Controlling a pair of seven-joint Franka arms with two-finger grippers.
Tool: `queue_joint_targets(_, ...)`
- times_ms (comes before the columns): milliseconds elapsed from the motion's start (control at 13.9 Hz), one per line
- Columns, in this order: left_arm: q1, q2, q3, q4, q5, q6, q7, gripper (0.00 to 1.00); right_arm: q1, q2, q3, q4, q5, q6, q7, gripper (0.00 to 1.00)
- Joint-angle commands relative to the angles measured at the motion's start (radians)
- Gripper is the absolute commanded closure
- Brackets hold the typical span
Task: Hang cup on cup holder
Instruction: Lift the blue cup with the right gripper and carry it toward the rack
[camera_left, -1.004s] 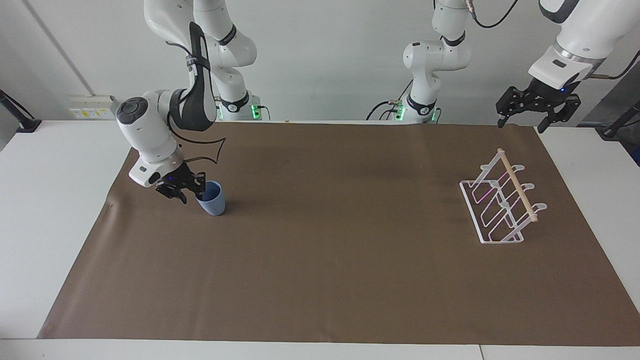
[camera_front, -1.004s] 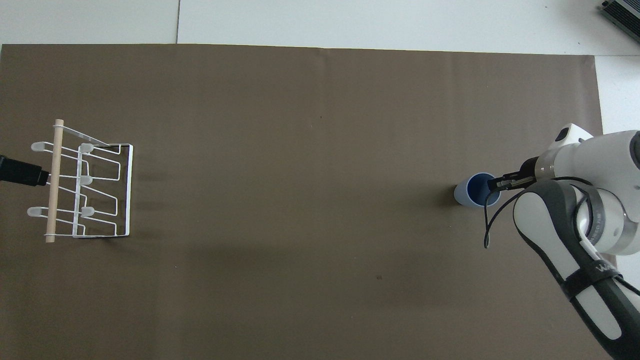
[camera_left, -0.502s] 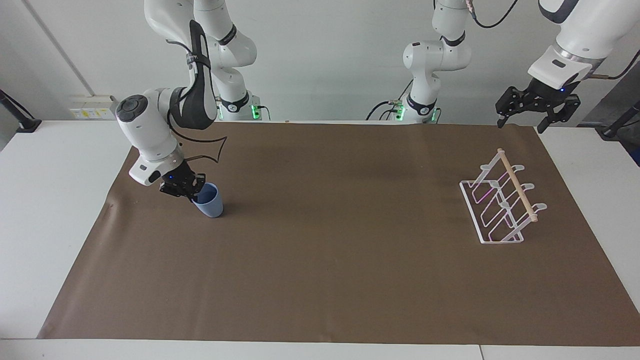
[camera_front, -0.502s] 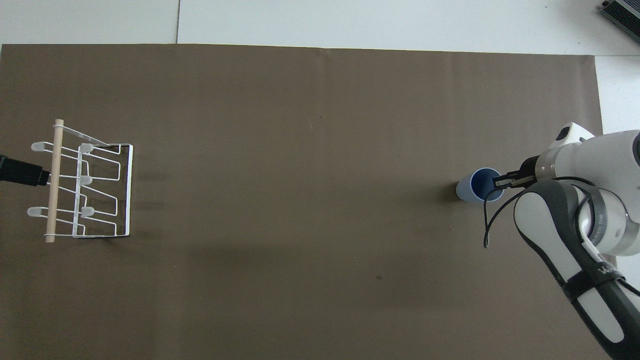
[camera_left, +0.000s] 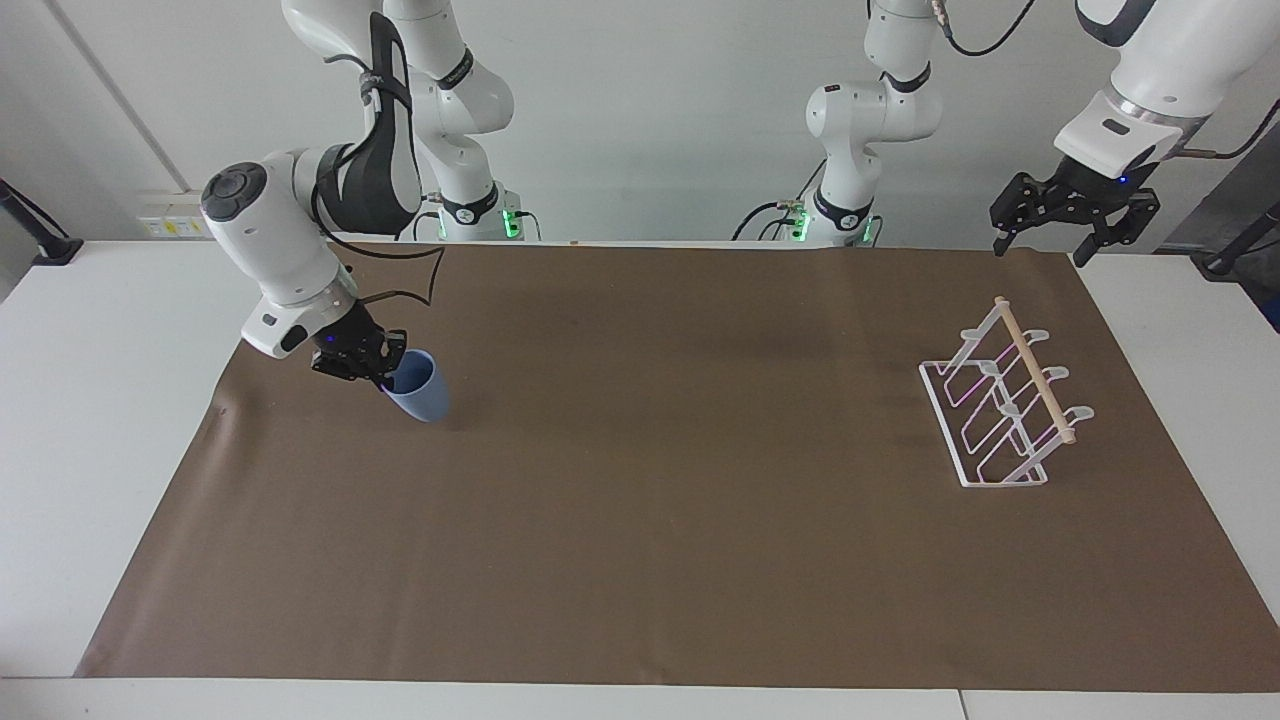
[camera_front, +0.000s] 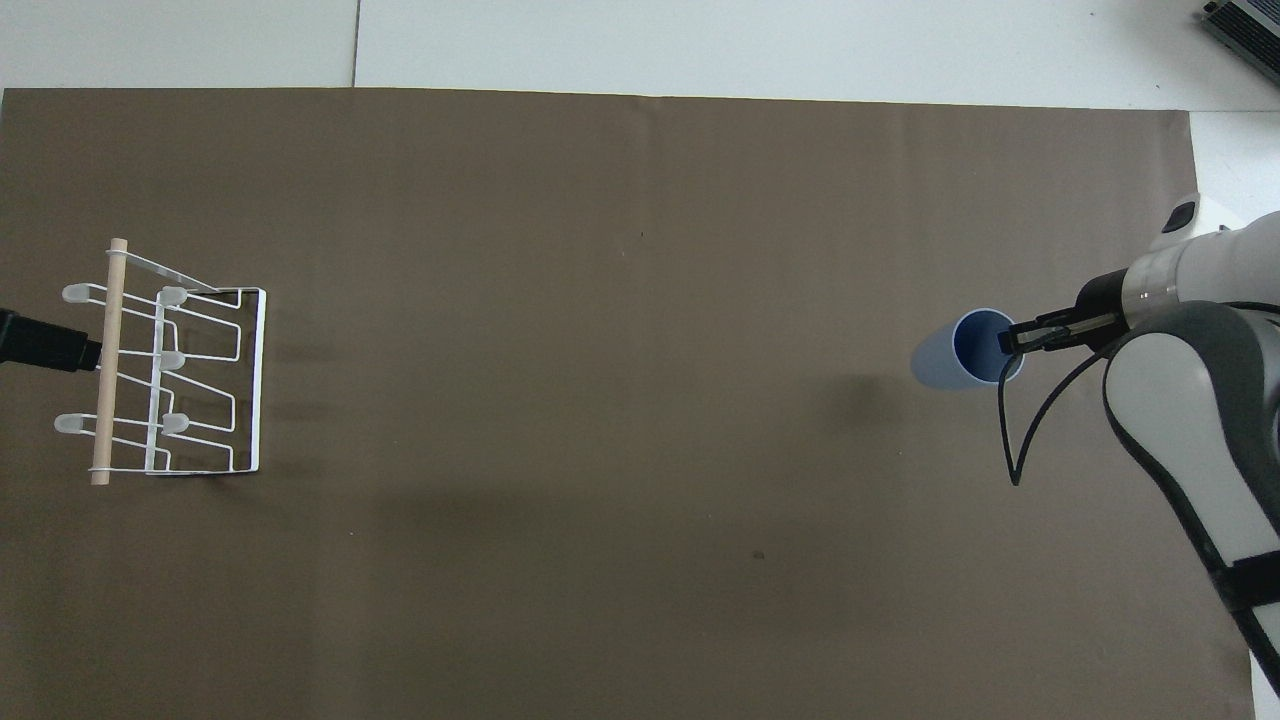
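Note:
The light-blue cup (camera_left: 420, 392) hangs tilted just above the brown mat at the right arm's end of the table, its mouth turned up toward the robots. My right gripper (camera_left: 385, 372) is shut on its rim, one finger inside the cup. In the overhead view the cup (camera_front: 940, 362) shows its dark inside with the right gripper (camera_front: 1008, 341) at its rim. The white wire cup holder (camera_left: 1035, 385) with its wooden dowel stands at the left arm's end and also shows in the overhead view (camera_front: 110, 360). My left gripper (camera_left: 1040, 248) waits open in the air, above the mat's edge near the holder.
A brown mat (camera_left: 650, 520) covers most of the white table (camera_left: 90, 420). Nothing stands on the mat between the cup and the holder. A black cable loops from the right arm's wrist beside the cup.
My right gripper has closed on the cup's rim, lifted it off the mat and tilted it. The left arm has stayed in place.

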Motion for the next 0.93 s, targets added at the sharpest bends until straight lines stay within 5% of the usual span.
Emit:
queue_joint_targets(0, -0.01, -0.025, 0.01, -0.031, -0.005, 0.023, 0.014, 0.0, -0.008, 0.01, 0.006, 0.08, 0.162, -0.07, -0.019, 1.0)
queue_joint_targets(502, 0.007, -0.025, 0.014, -0.03, -0.005, 0.008, 0.007, 0.0, -0.008, -0.006, 0.006, 0.088, 0.556, -0.151, -0.019, 1.0)
queue_joint_targets(860, 0.013, -0.037, 0.024, -0.022, -0.005, 0.011, 0.02, 0.0, 0.012, -0.047, 0.008, -0.002, 0.797, -0.231, -0.02, 1.0)
